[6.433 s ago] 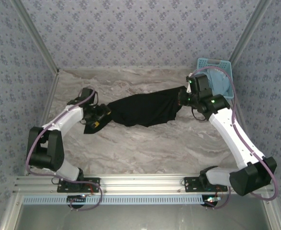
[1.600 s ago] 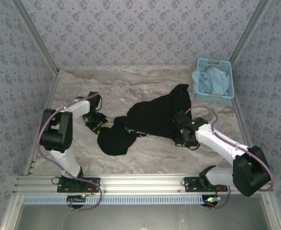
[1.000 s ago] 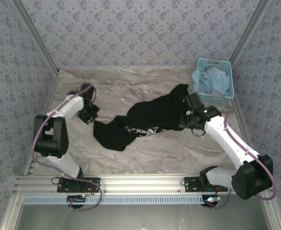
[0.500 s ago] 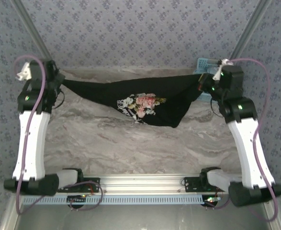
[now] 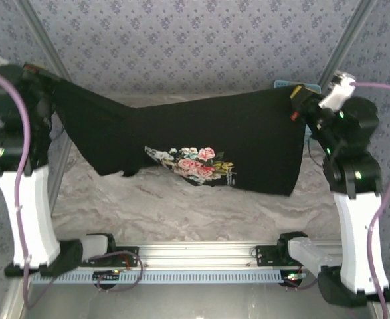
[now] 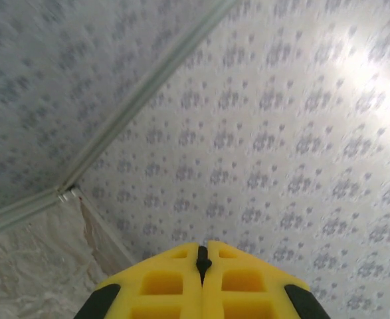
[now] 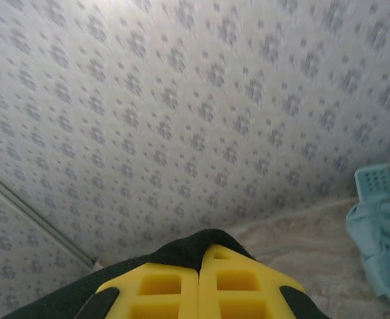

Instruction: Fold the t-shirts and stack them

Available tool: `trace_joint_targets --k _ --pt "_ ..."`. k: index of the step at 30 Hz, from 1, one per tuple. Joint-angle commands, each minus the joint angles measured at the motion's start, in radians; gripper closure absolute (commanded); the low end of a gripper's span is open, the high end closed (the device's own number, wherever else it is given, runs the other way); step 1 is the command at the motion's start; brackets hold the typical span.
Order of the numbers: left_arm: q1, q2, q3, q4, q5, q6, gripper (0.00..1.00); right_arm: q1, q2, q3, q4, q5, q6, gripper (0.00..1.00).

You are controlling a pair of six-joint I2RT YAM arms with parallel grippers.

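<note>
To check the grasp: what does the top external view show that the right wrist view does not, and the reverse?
Top external: the t-shirt spread in the air between left gripper and right gripper, rose print toward the camera. Right wrist: yellow fingers pressed together on the t-shirt's edge, and light blue cloth in a basket. Shared: the t-shirt, the right gripper, the patterned wall.

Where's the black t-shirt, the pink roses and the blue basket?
black t-shirt [image 5: 254, 133], top view, plain cloth beside the print
pink roses [image 5: 198, 163], top view, middle of the print
blue basket [image 7: 379, 178], right wrist view, its rim
</note>
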Motion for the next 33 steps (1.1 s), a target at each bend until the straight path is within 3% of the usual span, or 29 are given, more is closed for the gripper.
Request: trace_joint_targets --k 1,8,11,16,18,23,28,30,33 --pt "0.029 0.217 0.047 -0.079 0.220 0.000 1.00 -0.015 0.159 -0.016 0.073 -0.101 0.072 1.00" --pt "0.091 0.485 0.114 -0.030 0.411 -0.034 1.00 -0.017 0.446 0.035 0.212 -0.230 0.099 1.00" --pt "0.106 0.589 0.351 -0.109 0.390 0.018 1.00 -0.029 0.539 0.158 0.222 -0.249 0.082 1.00" --pt "0.141 0.728 0.908 -0.182 0.387 0.057 1.00 -0.096 0.615 0.371 0.321 -0.300 0.146 1.00" --pt "0.164 0.692 0.966 -0.112 0.387 0.048 1.00 -0.127 0.627 0.438 0.379 -0.317 0.197 1.00" --pt "0.172 0.450 0.770 0.076 0.369 0.098 1.00 -0.219 0.633 0.516 0.474 -0.352 0.326 1.00" --pt "0.126 0.225 0.501 -0.031 0.321 0.158 1.00 -0.228 0.567 0.393 0.436 -0.397 0.329 1.00" --pt "0.086 0.093 0.263 -0.055 0.237 0.176 1.00 -0.207 0.496 0.256 0.385 -0.379 0.293 1.00" --pt "0.068 -0.171 -0.251 -0.014 0.160 0.062 1.00 -0.157 0.369 -0.037 0.290 -0.282 0.252 1.00"
